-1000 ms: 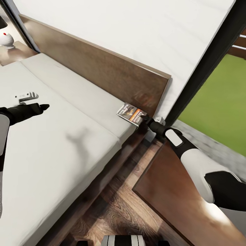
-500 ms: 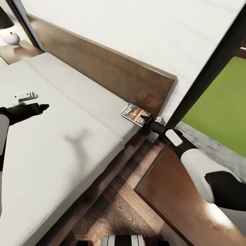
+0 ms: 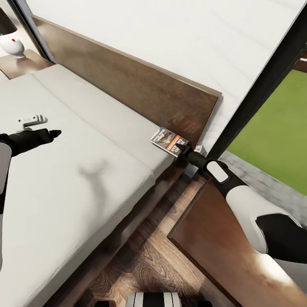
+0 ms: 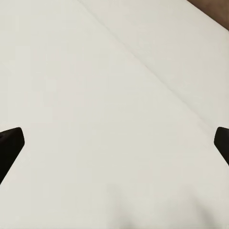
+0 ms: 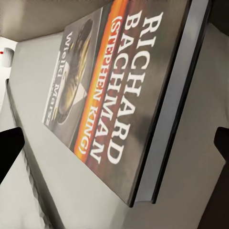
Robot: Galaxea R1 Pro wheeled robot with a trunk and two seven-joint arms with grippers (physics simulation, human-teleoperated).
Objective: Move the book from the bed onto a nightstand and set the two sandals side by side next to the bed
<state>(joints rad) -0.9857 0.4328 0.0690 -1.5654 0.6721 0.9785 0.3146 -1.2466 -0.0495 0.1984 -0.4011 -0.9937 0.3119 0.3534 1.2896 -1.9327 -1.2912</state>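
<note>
Book (image 3: 169,142) lies flat at the corner of the bed (image 3: 85,170), right by the headboard (image 3: 140,91) and at the mattress edge nearest the nightstand (image 3: 221,247). Right end effector (image 3: 184,150) is at the book's near edge; in the right wrist view the cover (image 5: 119,95) sits between the two dark fingertips (image 5: 9,148), which stand wide apart at either side, so it's spread and not yet pinching the book (contact can't be told for sure from the head view). Left end effector (image 3: 53,134) hovers over the mattress well apart from the book, spread too, with its tips at both sides of the left wrist view (image 4: 9,145). Step in hand: grasp the book. To do it well, probably slide the fingers further in so one goes under the overhanging edge and one on top, square to the spine, then close firmly, since it's thin and a shallow pinch could let it pivot or slip. After that, lift only a little and carry it across the gap to the nightstand top just beside the bed, keeping it level. A lamp (image 3: 13,40) stands on the far nightstand (image 3: 23,64). Sandals not dealt with yet.
</note>
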